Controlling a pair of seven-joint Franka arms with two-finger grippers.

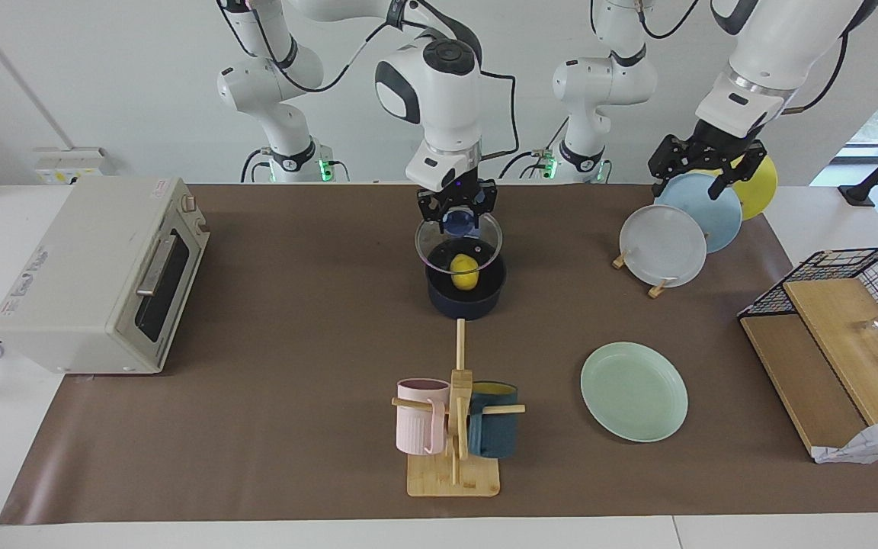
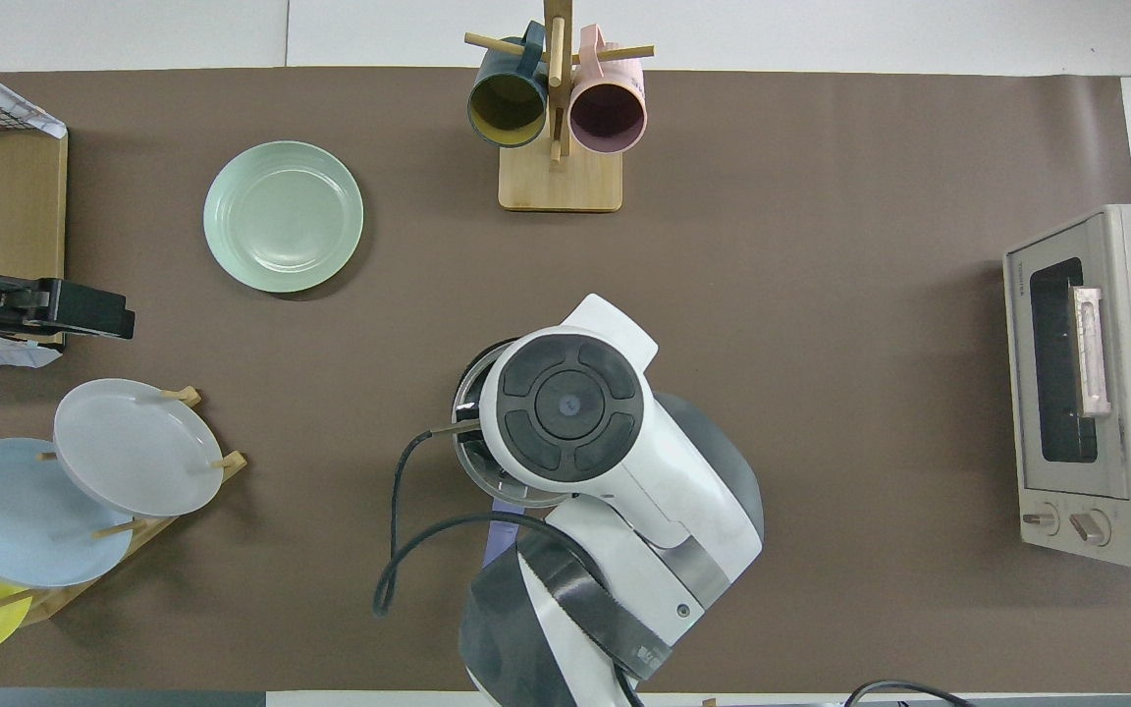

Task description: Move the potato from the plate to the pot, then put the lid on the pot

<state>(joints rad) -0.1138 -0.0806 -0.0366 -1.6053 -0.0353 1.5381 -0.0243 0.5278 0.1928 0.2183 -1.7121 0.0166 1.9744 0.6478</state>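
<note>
Facing view: the lid (image 1: 459, 245) is held by its knob in the closed right pincer (image 1: 457, 207) above the pot (image 1: 466, 290), the left pincer (image 1: 708, 162) waits open, and a tilted release risks seating it askew.

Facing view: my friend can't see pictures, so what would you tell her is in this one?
The right gripper holds a glass lid by its blue knob just above a dark pot with a yellow potato inside. The left gripper hangs open over standing plates. A green plate, mug rack and toaster oven sit around.
</note>
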